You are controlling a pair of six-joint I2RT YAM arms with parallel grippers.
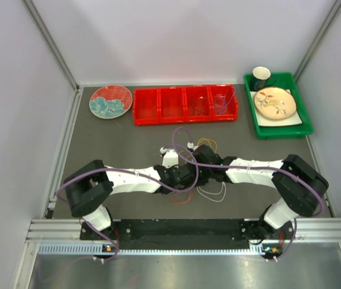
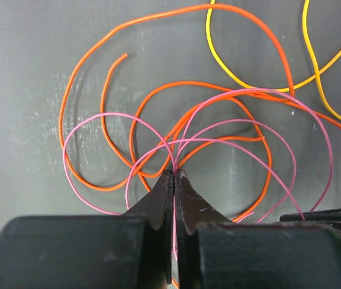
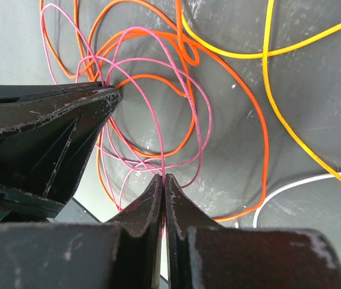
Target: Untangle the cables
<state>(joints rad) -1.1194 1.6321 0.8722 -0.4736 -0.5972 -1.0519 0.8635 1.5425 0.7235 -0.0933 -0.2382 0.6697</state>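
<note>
The cables lie tangled on the grey table (image 1: 128, 144) between my two arms. In the left wrist view the left gripper (image 2: 175, 173) is shut on a thin pink cable (image 2: 98, 118), whose loops cross an orange cable (image 2: 182, 82); a yellow cable (image 2: 222, 63) curves at the top right. In the right wrist view the right gripper (image 3: 163, 177) is shut on the same pink cable (image 3: 208, 114), with orange (image 3: 265, 150), yellow (image 3: 265, 60) and white (image 3: 303, 180) cables around it. From above, both grippers meet at mid-table (image 1: 193, 171), hiding most of the tangle.
A red divided bin (image 1: 185, 105) at the back holds a purple cable (image 1: 222, 102). A patterned plate (image 1: 111, 101) lies to its left. A green tray (image 1: 303, 123) with a plate and a cup stands at the back right. The left gripper's fingers (image 3: 68, 120) crowd the right wrist view.
</note>
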